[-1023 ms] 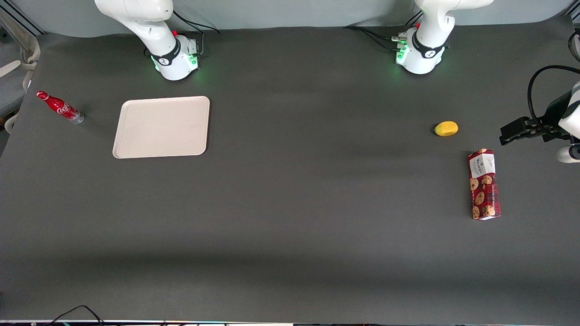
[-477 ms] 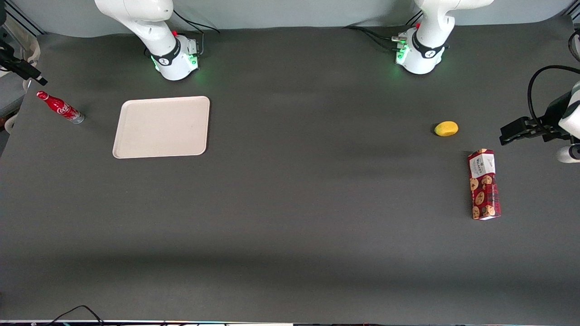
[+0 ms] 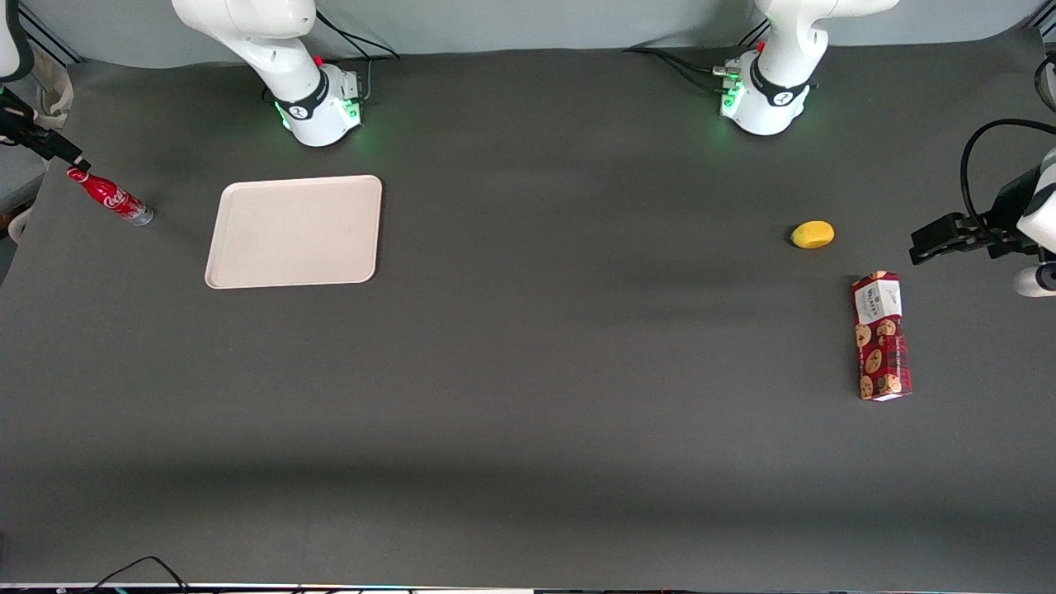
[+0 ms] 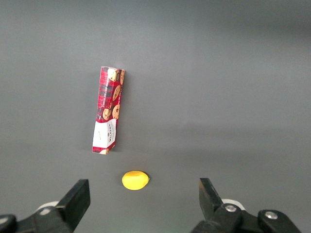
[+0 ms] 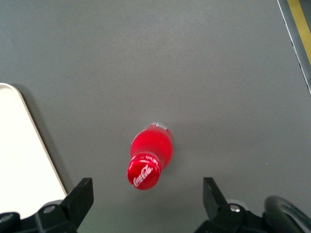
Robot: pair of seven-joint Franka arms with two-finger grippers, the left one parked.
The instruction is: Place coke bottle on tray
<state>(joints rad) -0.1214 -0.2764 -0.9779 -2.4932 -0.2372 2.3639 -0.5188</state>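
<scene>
- The gripper is hanging right above the coke bottle, fingers wide apart, ready to grab it.
- The bottle is standing on the table beside the tray, waiting.

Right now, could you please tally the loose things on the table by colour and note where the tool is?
Red: 2, coke bottle, cookie box
Cream-white: 1, tray
Yellow: 1, lemon-like fruit
Total: 4
Tool: open, above the coke bottle's cap.
</scene>
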